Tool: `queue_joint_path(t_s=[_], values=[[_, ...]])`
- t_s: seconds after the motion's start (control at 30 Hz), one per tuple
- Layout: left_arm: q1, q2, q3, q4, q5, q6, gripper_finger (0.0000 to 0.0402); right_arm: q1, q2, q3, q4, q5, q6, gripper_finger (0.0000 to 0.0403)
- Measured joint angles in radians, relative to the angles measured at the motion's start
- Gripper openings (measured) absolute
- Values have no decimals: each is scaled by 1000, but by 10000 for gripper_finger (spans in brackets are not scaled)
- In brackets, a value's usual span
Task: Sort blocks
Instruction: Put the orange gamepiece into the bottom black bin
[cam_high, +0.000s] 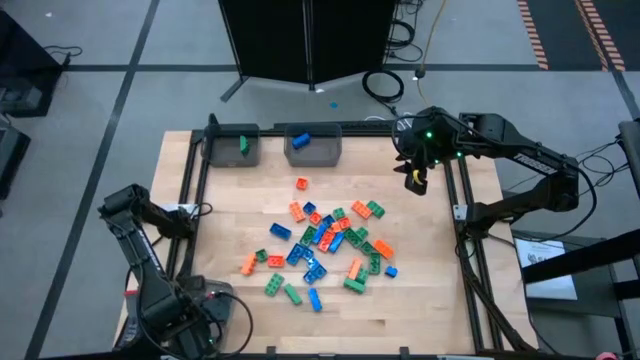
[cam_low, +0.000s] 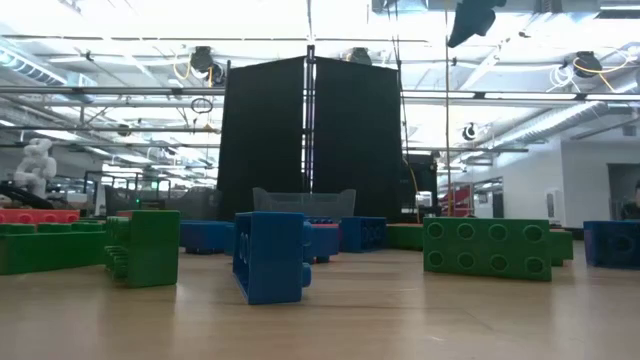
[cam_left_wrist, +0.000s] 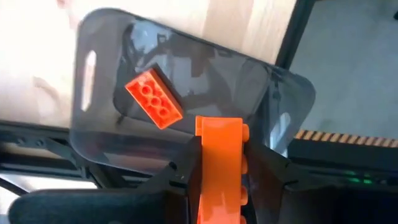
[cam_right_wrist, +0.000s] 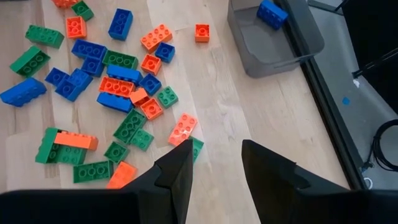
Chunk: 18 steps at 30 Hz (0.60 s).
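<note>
Only the left wrist view showed the left gripper at work: its dark fingers pinched an upright orange brick above a translucent grey bin with rounded corners and slot handles, where another orange studded brick lay flat. From above, that arm sat folded at the table's near left corner, its fingers out of sight. The blocks, glossy studded plastic in orange, green and blue, lay scattered mid-table on the pale wood table. Farther back, the right gripper hung raised over the far right side, jaws spread and empty. Along the far edge stood two more grey bins, one holding a green brick, the other a blue brick.
</note>
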Motion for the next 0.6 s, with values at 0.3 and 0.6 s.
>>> queue_joint_path(t_s=[0.3, 0.6], values=[[0, 0, 0, 24, 33, -33, 98, 0, 0, 0, -2, -4, -4, 135], [-1, 0, 0, 23, 58, -33, 99, 0, 0, 0, -3, -6, -4, 135]])
